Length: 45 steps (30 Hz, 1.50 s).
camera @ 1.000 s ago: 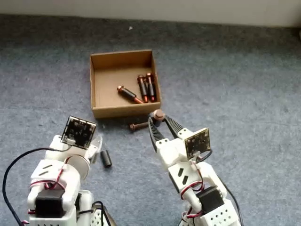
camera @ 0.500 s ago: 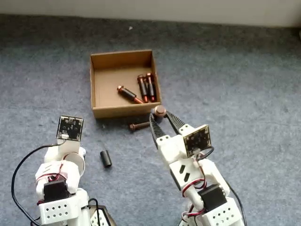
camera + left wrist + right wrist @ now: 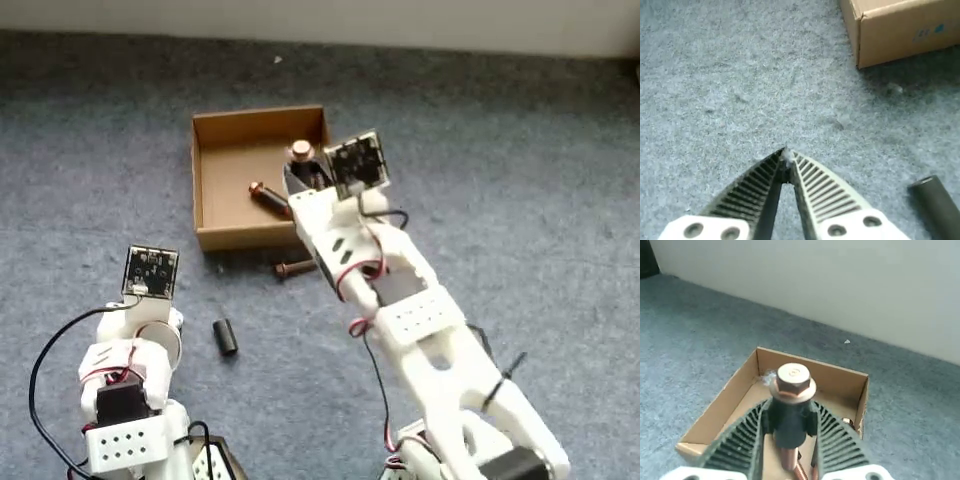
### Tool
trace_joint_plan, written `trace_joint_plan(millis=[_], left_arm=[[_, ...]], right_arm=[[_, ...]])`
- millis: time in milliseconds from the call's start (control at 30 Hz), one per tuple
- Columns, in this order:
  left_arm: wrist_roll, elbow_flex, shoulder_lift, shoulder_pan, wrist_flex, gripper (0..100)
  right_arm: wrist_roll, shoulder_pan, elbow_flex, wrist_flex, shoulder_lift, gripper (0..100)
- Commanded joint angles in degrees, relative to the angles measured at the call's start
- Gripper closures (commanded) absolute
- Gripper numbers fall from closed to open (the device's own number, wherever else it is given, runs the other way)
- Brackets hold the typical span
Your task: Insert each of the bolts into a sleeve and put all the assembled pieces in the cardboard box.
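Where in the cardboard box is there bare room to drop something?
Bare floor runs along the left wall of the cardboard box. The right half is crowded: an assembled piece lies by the right pincer holding a sleeved bolt.

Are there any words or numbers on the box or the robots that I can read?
No text can be read anywhere.
The cardboard box has a small blue mark printed on its outer wall, too blurred to read.
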Motion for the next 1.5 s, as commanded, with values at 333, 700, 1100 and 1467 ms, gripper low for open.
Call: trace_joint_plan(millis=[333,700,1100,1467], left_arm=[[-0.44,0.75,-0.57,0.75,-0.97,99],[-0.44,0.75,-0.57,0.75,-0.97,99],[-0.35,-0.84,-0.57,-4.62,-1.05,99],[-0.26,-2.77,-0.57,-7.78,-1.05,99]], right_arm=[[0.62,0.75,-26.24,0.66,37.67,99.5],[0.7,0.66,-43.03,31.16,37.85,87.8],[0.35,-1.27,-70.29,77.05,37.76,87.8],[0.79,-3.38,-75.65,97.8,33.27,87.8]])
